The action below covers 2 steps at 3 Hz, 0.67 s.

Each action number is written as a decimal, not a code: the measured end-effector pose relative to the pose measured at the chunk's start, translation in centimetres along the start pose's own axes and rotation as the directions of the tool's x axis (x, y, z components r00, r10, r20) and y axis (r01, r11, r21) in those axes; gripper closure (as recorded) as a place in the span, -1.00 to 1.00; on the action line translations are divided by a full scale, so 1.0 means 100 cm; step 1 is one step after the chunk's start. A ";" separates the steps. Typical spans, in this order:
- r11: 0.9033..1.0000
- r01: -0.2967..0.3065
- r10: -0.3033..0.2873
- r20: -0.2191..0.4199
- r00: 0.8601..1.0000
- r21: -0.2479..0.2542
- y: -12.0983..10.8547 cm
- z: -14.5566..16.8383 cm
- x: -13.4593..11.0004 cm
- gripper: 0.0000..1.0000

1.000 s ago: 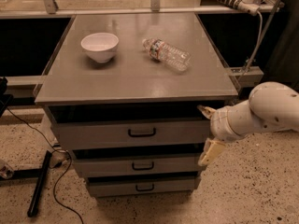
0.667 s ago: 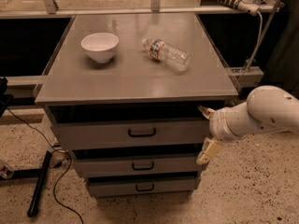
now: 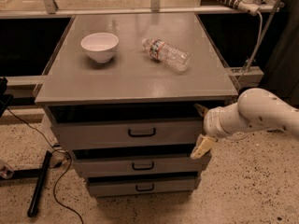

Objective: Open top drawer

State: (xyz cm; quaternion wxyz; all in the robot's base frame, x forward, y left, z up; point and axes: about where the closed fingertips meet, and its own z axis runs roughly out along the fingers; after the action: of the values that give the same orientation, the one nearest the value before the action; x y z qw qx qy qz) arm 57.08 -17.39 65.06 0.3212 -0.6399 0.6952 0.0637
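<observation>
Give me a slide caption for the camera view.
Gripper open at the right end of the top drawer, bowl and bottle lying on the cabinet top.

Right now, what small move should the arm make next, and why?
Probably close the end effector on the right end of the drawer front. It sits open at the right end of the top drawer, gripping nothing.
</observation>
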 end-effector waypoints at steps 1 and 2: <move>1.000 0.000 0.000 0.000 1.000 0.000 0.000 0.000 0.000 -0.64; 1.000 0.004 -0.004 0.005 1.000 -0.008 -0.005 -0.002 -0.005 -0.17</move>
State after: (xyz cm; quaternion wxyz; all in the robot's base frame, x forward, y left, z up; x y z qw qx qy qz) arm 57.51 -17.15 65.61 0.3205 -0.6425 0.6928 0.0674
